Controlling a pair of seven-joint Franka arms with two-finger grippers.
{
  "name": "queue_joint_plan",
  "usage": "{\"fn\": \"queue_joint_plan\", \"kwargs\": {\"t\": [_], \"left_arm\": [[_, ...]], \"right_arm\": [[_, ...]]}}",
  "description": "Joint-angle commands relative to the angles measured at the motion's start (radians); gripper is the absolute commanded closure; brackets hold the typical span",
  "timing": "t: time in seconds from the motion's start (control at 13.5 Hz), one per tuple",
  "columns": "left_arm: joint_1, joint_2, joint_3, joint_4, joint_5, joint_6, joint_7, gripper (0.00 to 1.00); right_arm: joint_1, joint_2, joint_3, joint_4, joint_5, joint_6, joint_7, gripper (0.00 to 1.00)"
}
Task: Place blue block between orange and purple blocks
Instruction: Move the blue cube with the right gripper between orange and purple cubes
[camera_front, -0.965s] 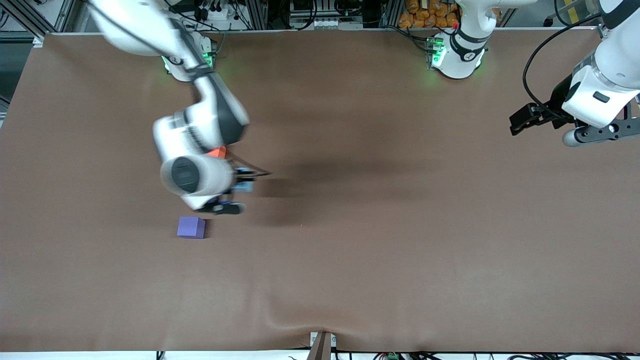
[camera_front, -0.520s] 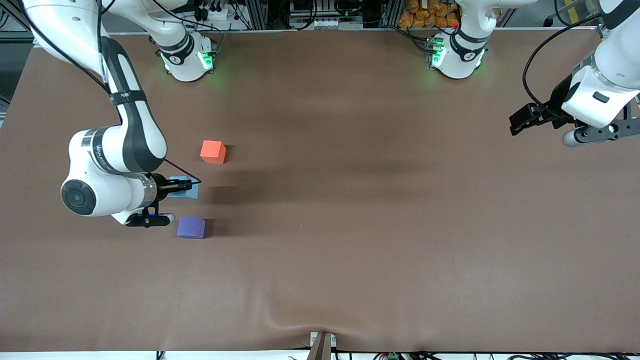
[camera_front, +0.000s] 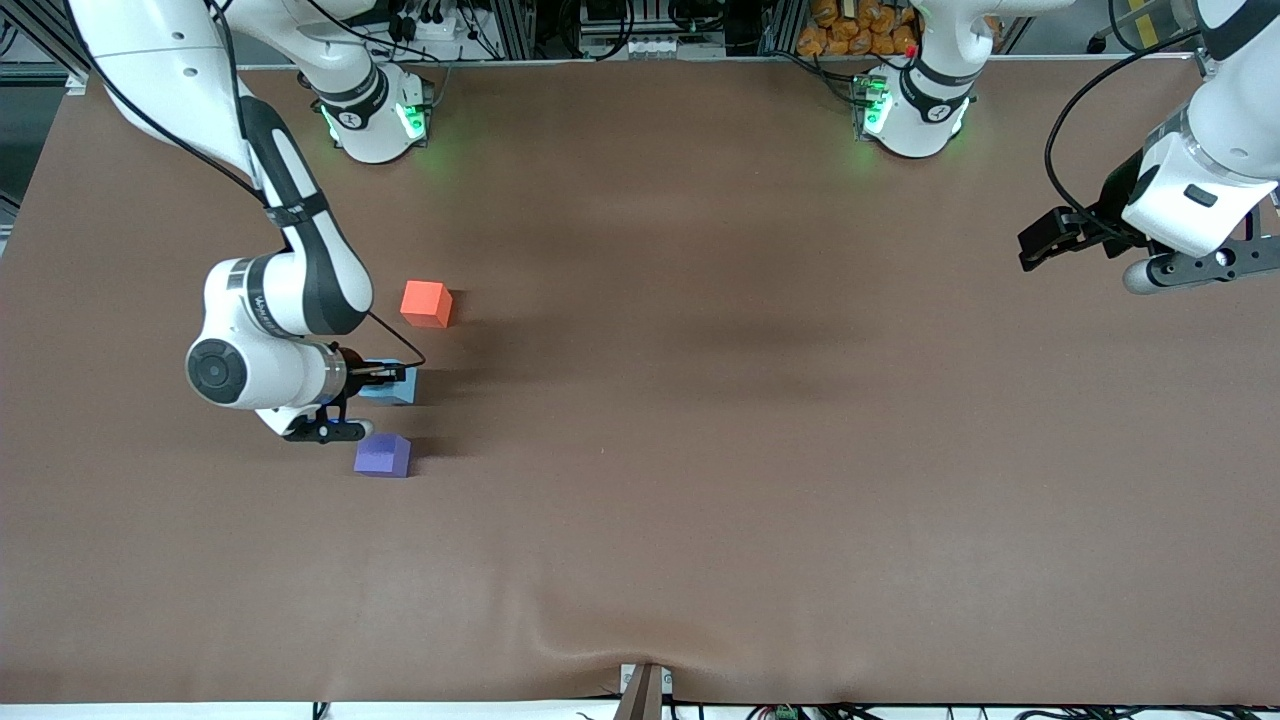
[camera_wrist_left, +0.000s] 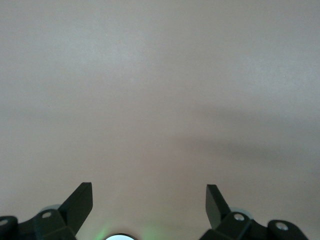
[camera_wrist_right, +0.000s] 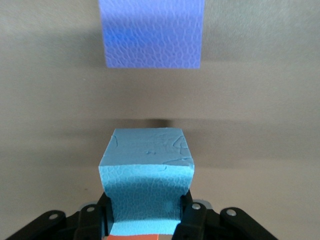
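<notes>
blue block (camera_front: 392, 386) held between orange block (camera_front: 425, 303) and purple block (camera_front: 382, 455), toward the right arm's end of the table.
clamped by right gripper (camera_front: 385, 376) for placement in the gap; left gripper (camera_wrist_left: 149, 200) spread wide, waiting near the other end edge.

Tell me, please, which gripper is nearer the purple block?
Right. The right gripper, holding the blue block, is beside the purple block; the left gripper waits at the table's other end.
</notes>
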Motion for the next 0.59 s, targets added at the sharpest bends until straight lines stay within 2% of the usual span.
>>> {"fn": "queue_joint_plan", "kwargs": {"t": [0.0, 0.07, 0.22, 0.37, 0.45, 0.52], "left_arm": [[0.001, -0.003, -0.001, -0.004, -0.007, 0.009, 0.004, 0.00], [0.001, -0.003, -0.001, -0.004, -0.006, 0.009, 0.002, 0.00], [0.001, -0.003, -0.001, -0.004, -0.006, 0.009, 0.002, 0.00], [0.001, -0.001, -0.001, -0.004, -0.006, 0.009, 0.004, 0.00], [0.001, -0.001, -0.001, -0.004, -0.006, 0.009, 0.004, 0.00], [0.001, -0.001, -0.001, -0.002, -0.006, 0.011, 0.004, 0.00]], "right_arm": [[-0.003, -0.053, 0.007, -0.076, -0.004, 0.037, 0.003, 0.86], [-0.005, -0.051, 0.007, -0.078, -0.003, 0.043, 0.004, 0.81], [0.000, -0.047, 0.008, -0.095, 0.003, 0.072, 0.010, 0.81], [0.006, -0.039, 0.008, -0.095, 0.005, 0.077, 0.033, 0.73], [0.008, -0.034, 0.008, -0.095, 0.005, 0.077, 0.035, 0.59], [0.008, -0.030, 0.008, -0.095, 0.005, 0.077, 0.035, 0.25]]}}
